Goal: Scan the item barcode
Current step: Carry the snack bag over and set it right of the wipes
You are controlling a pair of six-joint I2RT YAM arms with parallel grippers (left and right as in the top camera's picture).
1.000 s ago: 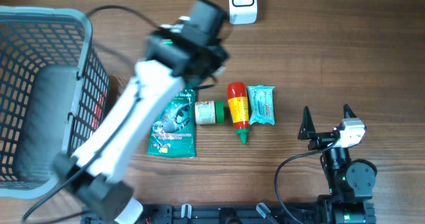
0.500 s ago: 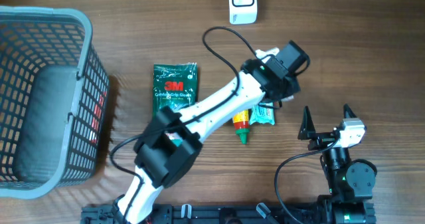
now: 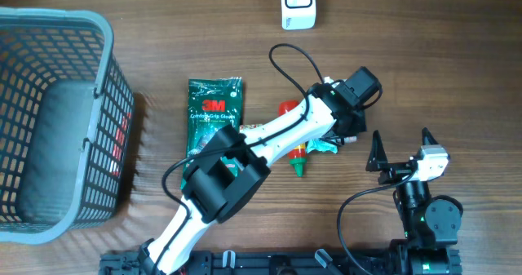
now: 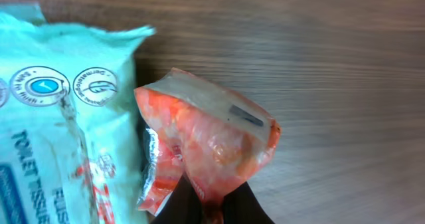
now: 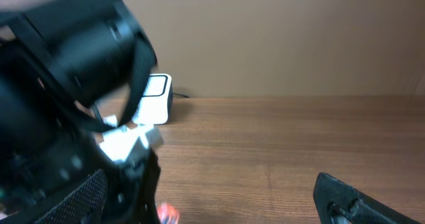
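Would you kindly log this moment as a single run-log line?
left end effector: shut on orange packet beside tissue pack | right end effector: open, empty | scanner: far table edge, no item at it

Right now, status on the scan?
Left jaws shut on orange packet, beside tissue pack. Right jaws open, empty. Scanner at far edge, nothing blocking.

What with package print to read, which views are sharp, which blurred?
Left wrist: sharp, tissue pack print and orange packet crisp. Right wrist: near left arm a dark blur, scanner soft. Overhead: even light, 3M glove pack logo readable.
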